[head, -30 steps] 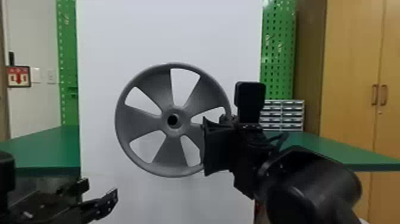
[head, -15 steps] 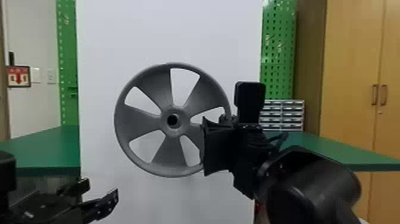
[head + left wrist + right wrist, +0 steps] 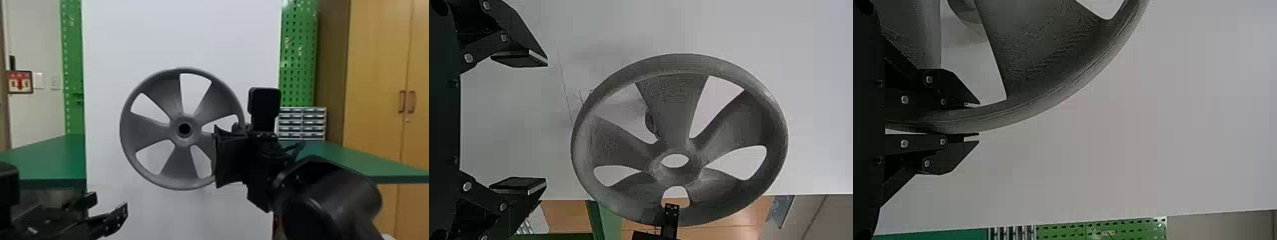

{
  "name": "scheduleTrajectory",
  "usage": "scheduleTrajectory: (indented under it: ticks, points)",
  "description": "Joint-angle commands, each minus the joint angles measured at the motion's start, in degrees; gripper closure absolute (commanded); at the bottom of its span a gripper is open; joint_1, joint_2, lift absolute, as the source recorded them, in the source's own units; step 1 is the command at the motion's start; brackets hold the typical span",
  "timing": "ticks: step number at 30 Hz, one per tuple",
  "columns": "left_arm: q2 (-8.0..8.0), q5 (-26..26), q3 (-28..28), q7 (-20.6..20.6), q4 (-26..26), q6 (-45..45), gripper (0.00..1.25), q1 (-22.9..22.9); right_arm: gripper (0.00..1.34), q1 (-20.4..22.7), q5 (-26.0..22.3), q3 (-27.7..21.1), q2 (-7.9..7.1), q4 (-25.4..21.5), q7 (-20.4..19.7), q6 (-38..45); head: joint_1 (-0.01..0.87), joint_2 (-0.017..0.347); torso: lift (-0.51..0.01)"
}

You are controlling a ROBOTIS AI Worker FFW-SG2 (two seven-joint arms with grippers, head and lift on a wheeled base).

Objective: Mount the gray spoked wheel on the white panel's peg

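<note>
white panel (image 3: 178,35) stands behind the gray spoked wheel (image 3: 182,166), upright, five broad spokes round a holed hub (image 3: 174,134); the right gripper (image 3: 227,140) grips the wheel's right edge, the left gripper (image 3: 107,206) gapes, empty, below left of it.

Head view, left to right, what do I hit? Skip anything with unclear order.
Sign → left gripper, jaws open → wheel → right gripper, jaws on the wheel's rim → drawer unit → wooden cabinet
</note>
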Motion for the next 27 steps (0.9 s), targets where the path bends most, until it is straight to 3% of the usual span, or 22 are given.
scheduleTrajectory:
  ticks: [1,27]
  points:
    - [0.07,-0.01,-0.25,-0.02,0.06,0.0,0.4,-0.15,1.21,-0.4,-0.02,0.19,0.06,0.59,0.0,-0.24,0.091,-0.008,-0.483]
    - [0.15,-0.1,-0.6,0.07,0.14,0.0,0.4,-0.32,1.21,-1.98,0.07,0.98,0.42,3.76,-1.67,-1.73,0.091,-0.008,-0.483]
